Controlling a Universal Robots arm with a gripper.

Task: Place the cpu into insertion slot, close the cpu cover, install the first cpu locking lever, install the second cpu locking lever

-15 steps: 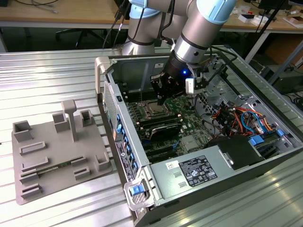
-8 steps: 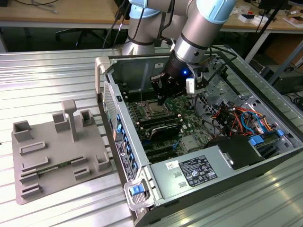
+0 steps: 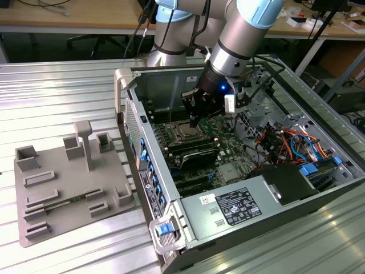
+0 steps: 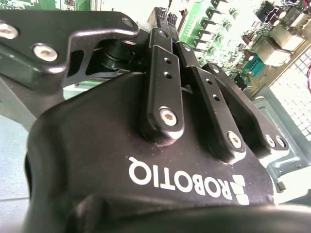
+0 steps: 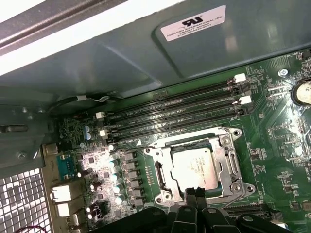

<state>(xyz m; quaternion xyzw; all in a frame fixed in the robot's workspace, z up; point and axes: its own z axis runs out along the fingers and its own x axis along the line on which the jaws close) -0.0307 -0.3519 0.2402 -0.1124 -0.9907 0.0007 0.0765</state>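
Observation:
The cpu point(image 5: 194, 167), a silvery-grey square, lies in the insertion slot point(image 5: 162, 196) on the green board. The cpu cover point(image 5: 229, 160), a silvery frame, lies flat around it with the chip showing through its cut-out. My gripper point(image 5: 193, 193) hangs just above the edge of the socket, its two black fingertips pressed together with nothing between them. In the exterior view the gripper point(image 3: 195, 121) points down into the open computer case, right over the socket point(image 3: 183, 132). In the second wrist view the gripper point(image 4: 167, 22) has its finger links meeting at the tip.
Long black memory slots point(image 5: 175, 114) run beside the socket. A grey power supply box point(image 3: 228, 208) lies at the case's near end, and coloured cables point(image 3: 285, 140) lie at the exterior view's right. A grey fixture tray point(image 3: 63, 182) rests on the metal table outside the case.

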